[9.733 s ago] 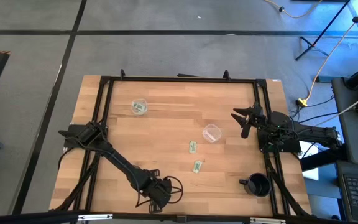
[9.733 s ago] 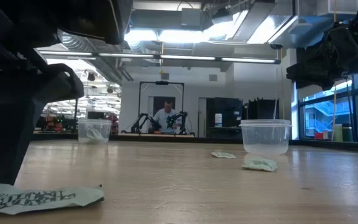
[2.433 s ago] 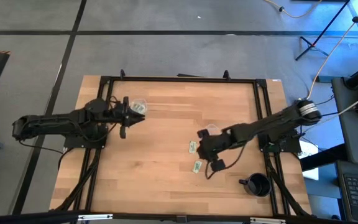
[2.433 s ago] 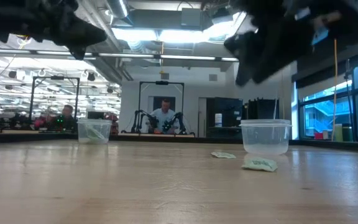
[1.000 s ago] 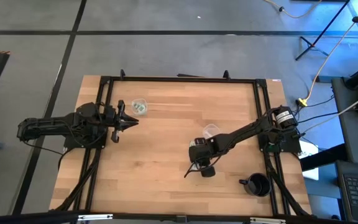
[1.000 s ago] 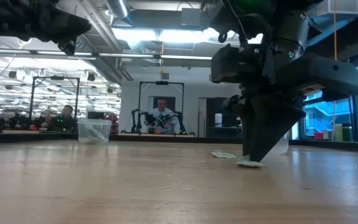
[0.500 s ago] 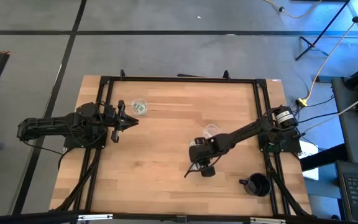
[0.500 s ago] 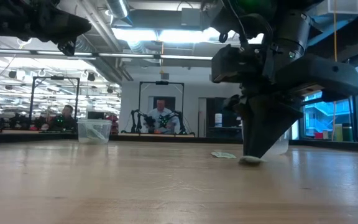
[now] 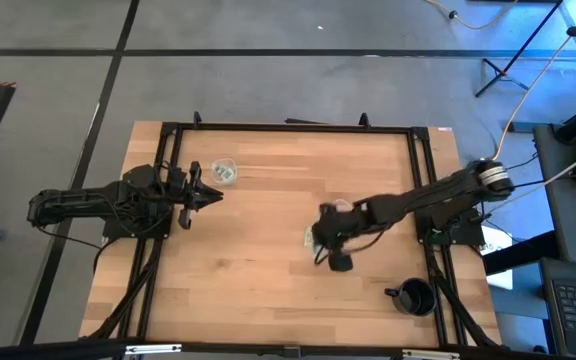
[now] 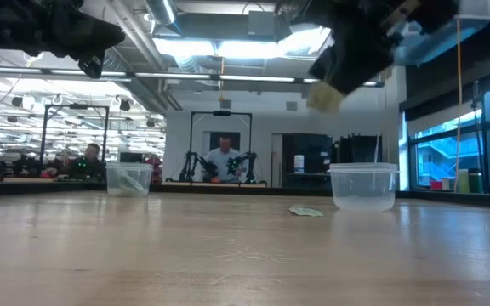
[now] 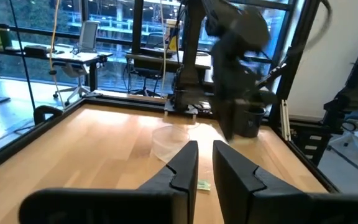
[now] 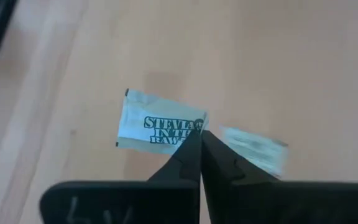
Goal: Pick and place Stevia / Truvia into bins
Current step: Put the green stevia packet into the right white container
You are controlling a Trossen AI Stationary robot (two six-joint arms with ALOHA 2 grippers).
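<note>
My right gripper (image 10: 337,78) hangs high over the table, shut on a small Stevia packet (image 12: 160,127) just in front of the clear right cup (image 10: 363,187). In the high view it is near the table's middle (image 9: 326,240). A second packet (image 9: 310,238) lies flat on the wood beside that cup (image 9: 340,209). The left cup (image 9: 224,172) stands at the far left with packets inside. My left gripper (image 9: 208,195) hovers beside the left cup, its fingers (image 11: 191,158) a narrow gap apart, holding nothing. My right gripper pinches the packet's short end (image 12: 196,127) between its two fingertips. The fingers point down at the table from above. The packet (image 10: 323,96) sticks out below and to the side of the fingers, lifted well clear of the table.
A black mug (image 9: 415,297) stands near the table's front right corner. A black frame (image 9: 288,127) runs along the table's far and side edges. Bare wood lies between the two cups and along the near edge. People sit in the room beyond the table.
My right gripper stood with its fingertips down on a packet on the table, took hold of it and rose steeply, shifting toward the far edge and the right cup. The packet has left the table and hangs from the fingers.
</note>
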